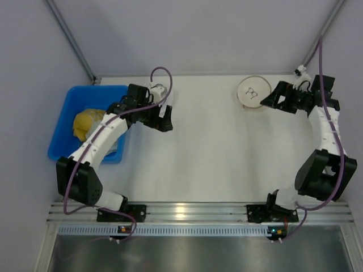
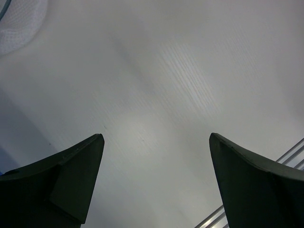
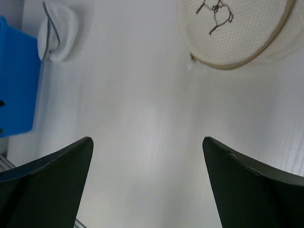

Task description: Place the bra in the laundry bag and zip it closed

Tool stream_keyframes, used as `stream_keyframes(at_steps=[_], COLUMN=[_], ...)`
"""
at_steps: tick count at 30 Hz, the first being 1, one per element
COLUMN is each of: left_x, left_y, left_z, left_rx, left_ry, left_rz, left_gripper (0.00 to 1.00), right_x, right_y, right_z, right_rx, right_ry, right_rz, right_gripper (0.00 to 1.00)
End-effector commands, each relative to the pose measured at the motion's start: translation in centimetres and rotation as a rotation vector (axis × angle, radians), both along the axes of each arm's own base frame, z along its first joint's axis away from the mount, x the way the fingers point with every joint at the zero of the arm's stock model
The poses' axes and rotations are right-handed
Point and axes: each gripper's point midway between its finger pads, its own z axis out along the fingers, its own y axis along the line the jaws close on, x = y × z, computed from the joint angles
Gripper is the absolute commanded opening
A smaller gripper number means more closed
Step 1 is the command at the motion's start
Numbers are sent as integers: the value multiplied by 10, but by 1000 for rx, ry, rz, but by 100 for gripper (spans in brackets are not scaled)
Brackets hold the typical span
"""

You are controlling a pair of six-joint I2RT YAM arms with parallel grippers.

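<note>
While both arms reach forward, left gripper (image 2: 156, 137) and right gripper (image 3: 147, 140) hang spread wide, empty. Laundry bag (image 3: 232, 33) lies just ahead of right gripper, top cut off. Bra (image 1: 159, 89) sits behind left wrist, mostly hidden.

Fine mesh cloth: laundry bag (image 3: 247, 33). Smooth, matt: table (image 1: 215, 153). Blue plastic: bin (image 1: 61, 133).

A robot lab cell: white table (image 1: 210, 153), plain grey panels (image 1: 28, 56), aluminium mounting rail (image 1: 193, 211).
</note>
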Motion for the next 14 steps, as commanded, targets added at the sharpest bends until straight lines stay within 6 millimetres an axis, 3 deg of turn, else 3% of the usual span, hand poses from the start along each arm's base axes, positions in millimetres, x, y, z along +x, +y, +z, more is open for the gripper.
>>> stream_keyframes(at_steps=[1, 2, 6, 14], left_x=[-13, -14, -34, -66], left_y=[15, 19, 31, 50], left_z=[12, 11, 10, 8], left_rx=[41, 56, 84, 139], left_ry=[-68, -74, -89, -69], left_rz=[-7, 5, 8, 18], left_gripper=[98, 98, 98, 98], right_x=[-75, -88, -124, -156], right_y=[23, 28, 41, 61], right_z=[-24, -34, -26, -26], right_rx=[-174, -199, -263, -332], right_ry=[63, 71, 19, -23], right_rz=[225, 259, 312, 389], right_gripper=[99, 99, 99, 99])
